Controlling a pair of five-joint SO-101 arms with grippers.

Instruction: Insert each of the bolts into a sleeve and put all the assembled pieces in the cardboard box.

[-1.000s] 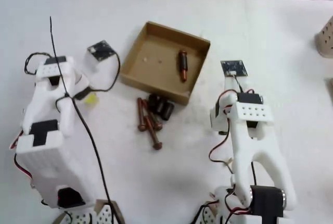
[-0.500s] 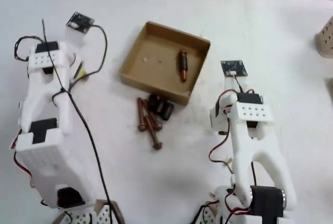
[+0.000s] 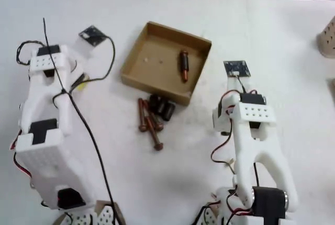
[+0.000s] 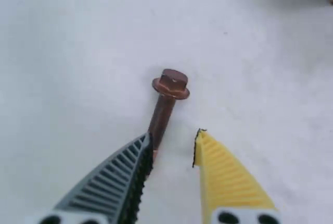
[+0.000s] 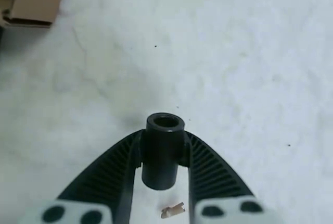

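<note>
Toward the left edge of the white counter (image 3: 272,26) stands the left arm (image 3: 44,104). Its tool (image 4: 170,136) is narrowly parted. One copper-coloured bolt (image 4: 165,107), with a flanged hex head, lies with its shank against the grey finger (image 4: 117,182), its head pointing away from the tool. A clear gap separates it from the yellow finger (image 4: 223,177). Nothing grips the bolt.

In the middle of the counter, nearer the far edge, sits the shallow cardboard box (image 3: 154,88), turned at an angle. Inside it, by its right wall, lies one assembled piece (image 3: 184,65), a copper bolt with a dark sleeve around one end.

Just on the near side of the box is a small heap. There are three loose bolts (image 3: 152,125) by my count, reddish-brown and overlapping. Touching them is a clump of black sleeves (image 3: 163,108), short dark tubes, three as far as can be made out.

Right of the heap, toward the near edge, is the right arm (image 3: 254,131). Its tool (image 5: 162,135) is closed on one black sleeve (image 5: 162,153), held between the two black ribbed fingers (image 5: 112,174) with its hollow end showing. A corner of the box shows beyond it in that wrist view.
</note>
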